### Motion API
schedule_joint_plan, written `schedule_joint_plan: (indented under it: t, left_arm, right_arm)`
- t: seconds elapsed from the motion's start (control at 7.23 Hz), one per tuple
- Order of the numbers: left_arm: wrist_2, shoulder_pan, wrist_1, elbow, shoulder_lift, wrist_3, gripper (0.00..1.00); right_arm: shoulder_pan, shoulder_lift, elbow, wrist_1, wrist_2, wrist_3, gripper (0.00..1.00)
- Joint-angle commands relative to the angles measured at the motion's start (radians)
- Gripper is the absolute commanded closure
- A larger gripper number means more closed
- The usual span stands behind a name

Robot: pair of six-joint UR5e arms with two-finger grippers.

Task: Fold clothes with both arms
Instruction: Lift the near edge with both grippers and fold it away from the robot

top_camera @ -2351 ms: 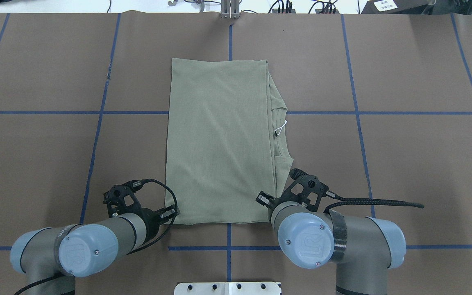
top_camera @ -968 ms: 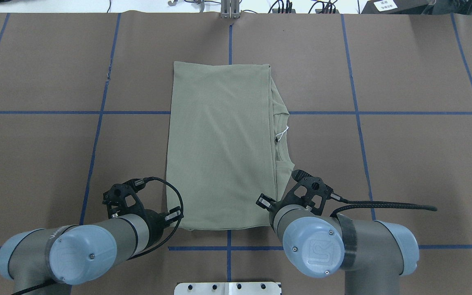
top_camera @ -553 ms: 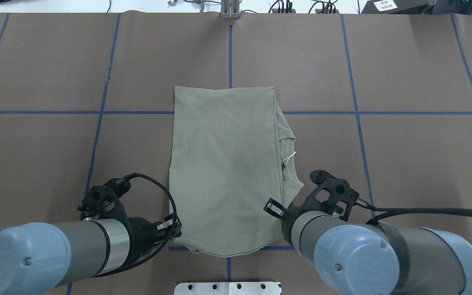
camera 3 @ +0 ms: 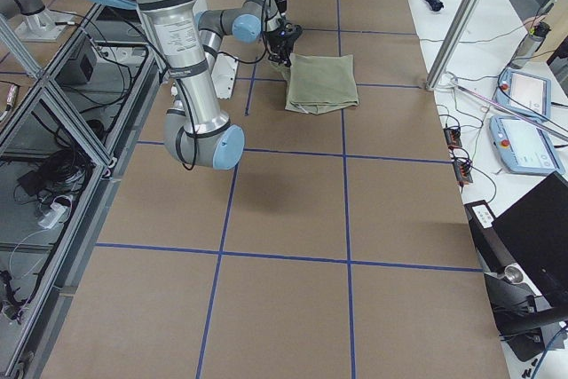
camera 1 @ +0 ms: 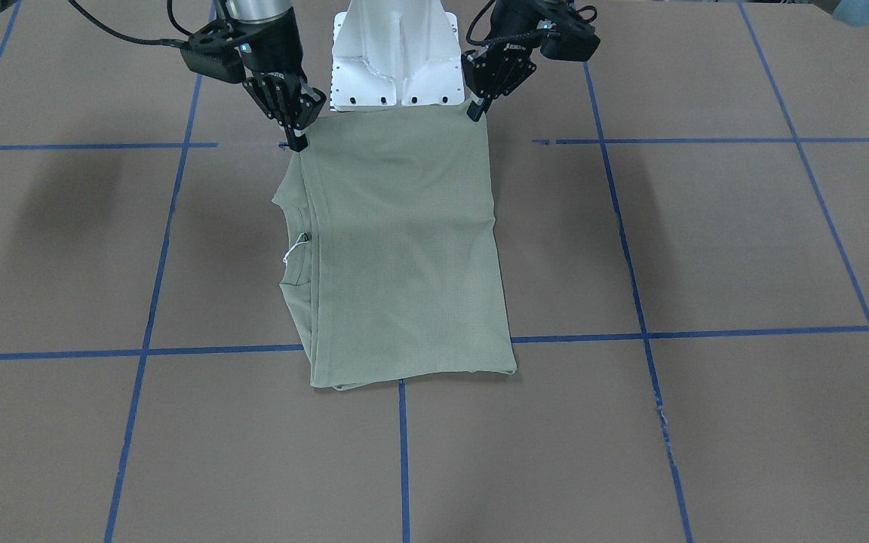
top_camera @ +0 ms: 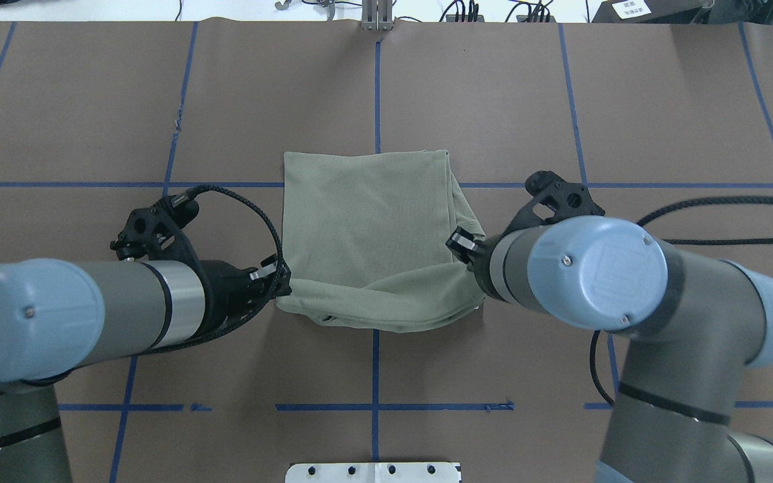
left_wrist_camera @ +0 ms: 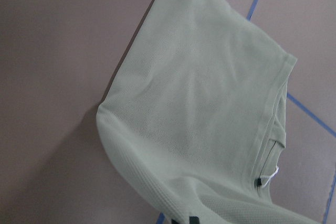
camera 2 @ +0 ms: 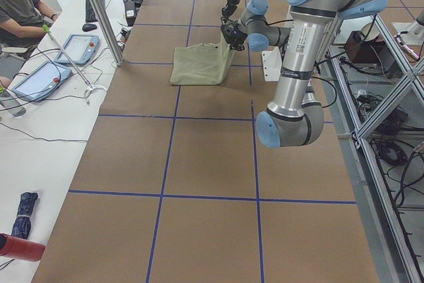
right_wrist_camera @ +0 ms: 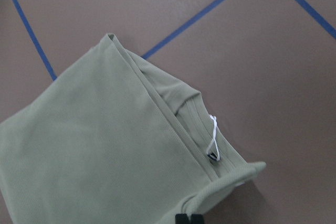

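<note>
Left gripper (camera 1: 474, 113) and right gripper (camera 1: 296, 140) clamp raised corners of the sage-green shirt (camera 1: 404, 249) nearest the pedestal base (camera 1: 397, 56). Mid-fold, the likely next move is to carry both evenly onto its farther edge.

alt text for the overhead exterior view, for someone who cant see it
A folded sage-green shirt lies on a brown table marked with blue tape lines, its near edge raised and sagging. The left gripper and right gripper each pinch one near corner.

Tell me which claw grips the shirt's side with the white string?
The right claw: the white string lies on its side of the shirt. The left claw holds the plain side.
</note>
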Motion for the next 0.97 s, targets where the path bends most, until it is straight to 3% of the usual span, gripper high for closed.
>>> schedule_joint_plan:
  t: [0.0, 0.41, 0.83]
  left_arm:
    - [0.001, -0.118, -0.015, 0.159, -0.081, 0.087, 1.0]
    - [0.005, -0.163, -0.232, 0.405, -0.116, 0.106, 1.0]
    - [0.008, -0.194, -0.337, 0.604, -0.177, 0.112, 1.0]
  right_arm:
    - [0.137, 0.092, -0.21, 0.109, 0.08, -0.072, 1.0]
    - [0.159, 0.135, -0.475, 0.356, 0.094, -0.093, 1.0]
    - [0.188, 0.182, -0.624, 0.429, 0.124, -0.142, 1.0]
